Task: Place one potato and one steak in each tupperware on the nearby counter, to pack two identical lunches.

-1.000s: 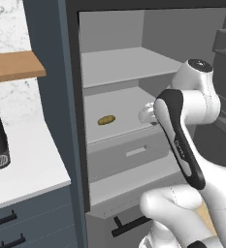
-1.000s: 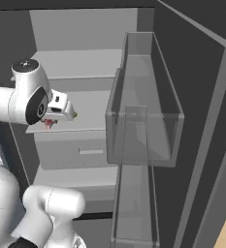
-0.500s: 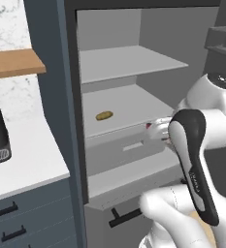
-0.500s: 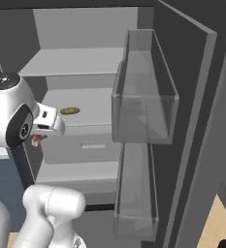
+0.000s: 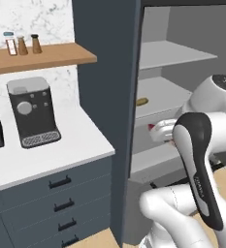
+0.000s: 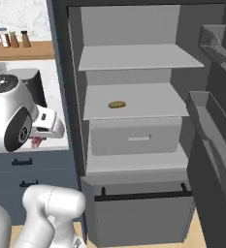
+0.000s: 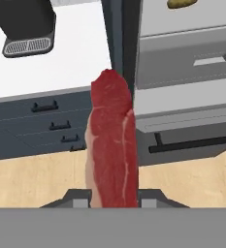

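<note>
A red steak [image 7: 112, 145] with pale streaks stands between my fingers, and my gripper [image 7: 113, 196] is shut on it. The hand hangs in front of the open fridge, close to the dark cabinet edge, with the steak [image 5: 151, 127] peeking out at its tip. From the right, the gripper [image 6: 37, 140] sits beside the counter front with the steak [image 6: 35, 142] under it. One yellow-brown potato [image 6: 117, 104] lies on the middle fridge shelf; the same potato [image 5: 142, 101] lies left of my arm. The white counter [image 5: 75, 140] stretches to the left. The tupperware is out of view.
A black coffee machine [image 5: 32, 111] stands on the counter under a wooden shelf [image 5: 41, 57] with spice bottles. The tall dark cabinet side [image 5: 104, 72] separates counter and fridge. The fridge door with clear bins [image 6: 214, 126] stands open at the right. A fridge drawer [image 6: 134, 138] sits below the potato.
The whole picture has shifted: the cameras have swung left, bringing the counter and coffee machine into view. My hand with the steak has come out of the fridge toward the counter side.
</note>
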